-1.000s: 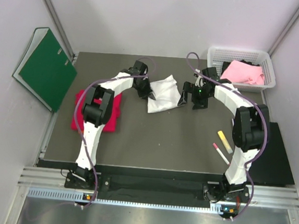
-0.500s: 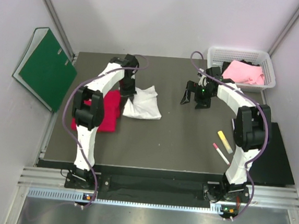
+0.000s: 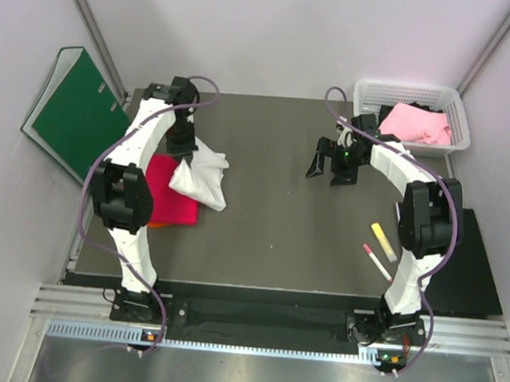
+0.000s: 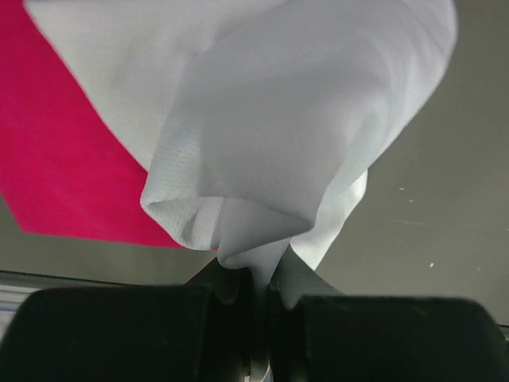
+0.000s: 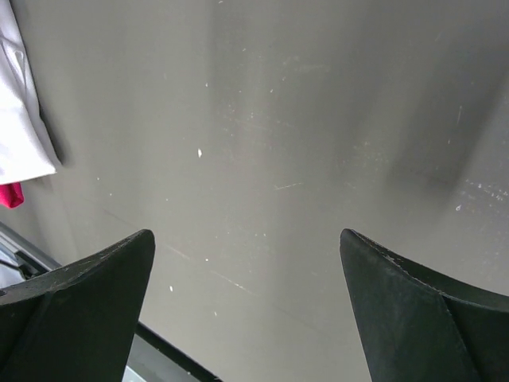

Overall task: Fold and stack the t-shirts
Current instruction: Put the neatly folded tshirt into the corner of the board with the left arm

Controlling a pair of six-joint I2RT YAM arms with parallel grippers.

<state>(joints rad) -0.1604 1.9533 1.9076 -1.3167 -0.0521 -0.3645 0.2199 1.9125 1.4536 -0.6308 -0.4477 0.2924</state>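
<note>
- left gripper [image 3: 184, 142] fingers together, clamped on a bunched fold of the white shirt [image 3: 201, 176]; in the left wrist view the fingers are in plain view, with cloth between them
- white shirt is crumpled, not folded flat, and trails from the grip toward the near side at the table's [image 3: 278, 238] left-centre
- its left part overlaps the right edge of the red shirt [image 3: 171, 194]; cannot tell whether it rests there or hangs just above
- red shirt lies flat on the left side of the table, partly hidden by the left arm and the white shirt
- thin orange strip [image 3: 156, 225] shows at the red shirt's near edge; too little visible to tell its shape
- pink shirt [image 3: 415, 123] is heaped loose in the white basket [image 3: 362, 97] at the far right corner, its lower part hidden by the basket wall
- right gripper [image 3: 328, 174] fingers wide apart over bare table, well apart from the white shirt
- right wrist view: fingers cut off at the bottom edge, white shirt cut off at the left edge
- green binder [image 3: 78, 117] leans at the left wall, off the table
- yellow marker [image 3: 384, 242] and pink pen [image 3: 376, 262] lie by the right arm
</note>
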